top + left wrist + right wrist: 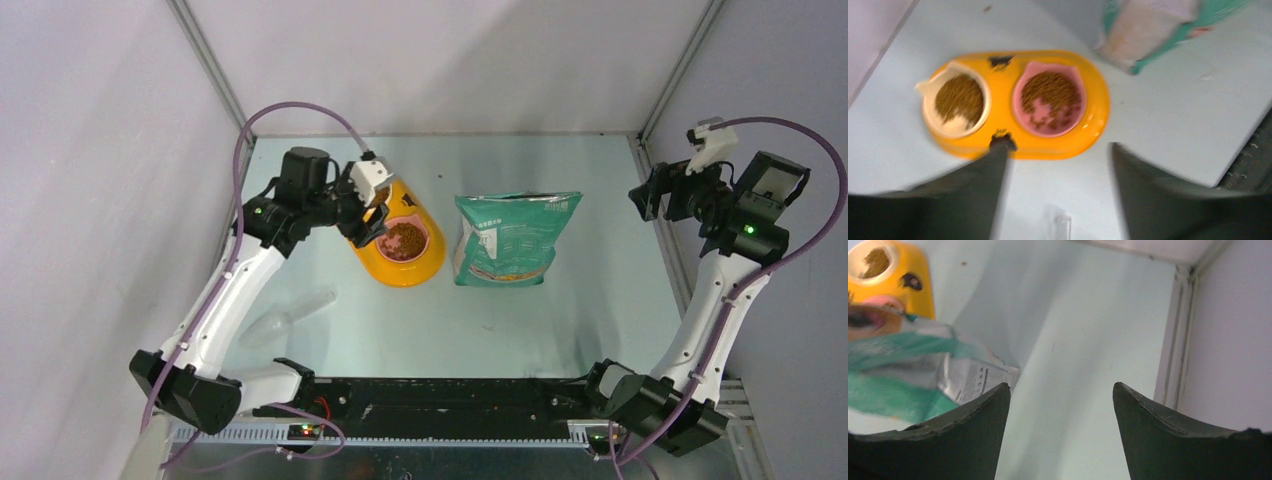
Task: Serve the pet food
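Presently: clear scoop (290, 315) lies on the tabletop (600, 300). Left gripper (1058, 146), spread wide and empty, hangs over the yellow feeder (1098, 115); pet food (1050, 90) sits heaped in it. Kibble judged light, loose, unpinchable; take via scoop handle or pouch (505, 240) top. Right gripper (1060, 386): spread, empty.

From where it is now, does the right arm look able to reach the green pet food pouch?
Probably yes. The right gripper is open and empty by the table's right edge, and only bare table lies between it and the pet food pouch.
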